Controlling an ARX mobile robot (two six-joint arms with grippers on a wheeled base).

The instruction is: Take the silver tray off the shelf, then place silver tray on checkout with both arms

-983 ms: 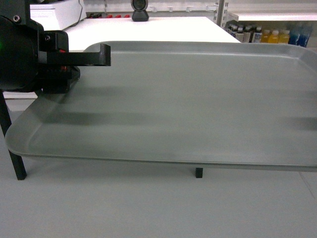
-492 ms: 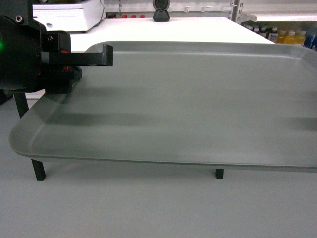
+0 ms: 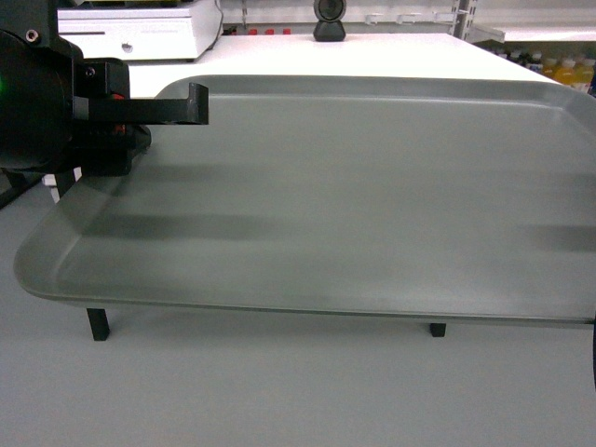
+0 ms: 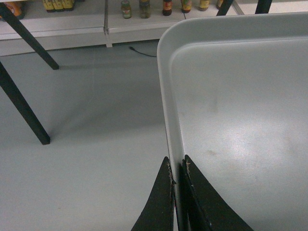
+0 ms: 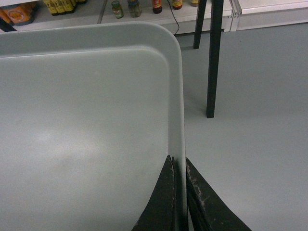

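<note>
Held in the air short of the checkout surface (image 3: 307, 48), the silver tray (image 3: 354, 196) is pinched at opposite rims by left hand (image 4: 177, 169) and right hand (image 5: 178, 166), so uneven travel could twist it free.

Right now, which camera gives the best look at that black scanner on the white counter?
The head view: only there does the scanner appear, standing at the far edge of the checkout, beyond the silver tray, with its top cut off. Both wrist views look down at the tray's rim and the floor; neither shows the scanner.
</note>
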